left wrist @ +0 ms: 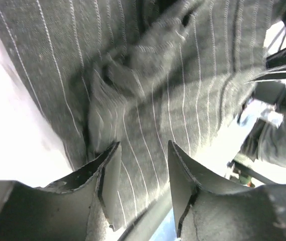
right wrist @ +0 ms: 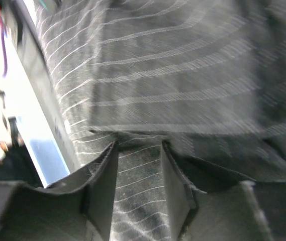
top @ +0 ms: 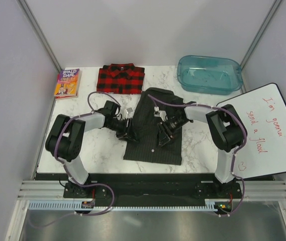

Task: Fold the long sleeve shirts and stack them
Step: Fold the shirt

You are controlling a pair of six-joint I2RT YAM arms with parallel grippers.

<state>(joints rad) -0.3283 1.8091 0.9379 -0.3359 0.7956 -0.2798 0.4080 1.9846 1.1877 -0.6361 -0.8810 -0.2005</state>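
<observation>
the dark pinstriped shirt [top: 144,146] lies spread on the middle of the marble table [top: 100,150], collar end away from the arms, partly folded into a rough oblong. the red-and-black plaid shirt [top: 121,79] sits already folded at the far edge, just beyond the dark one's upper left corner and not touching it as far as i can see.

the left gripper [top: 125,132] is down at the dark shirt's left edge; in its own camera the left gripper's fingers [left wrist: 110,170] stand apart, and the striped cloth runs behind the gap rather than being pinched. the right gripper [top: 162,138] is over the middle of the same shirt. up close its fingers [right wrist: 105,175] are parted too, but a strip of pinstripe fills the space between them, under a fold edge, and i cannot tell whether they grip it.

a paperback book [top: 67,83] lies at the far left, a blue tub [top: 209,74] at the far right, a whiteboard [top: 268,130] beside it.
</observation>
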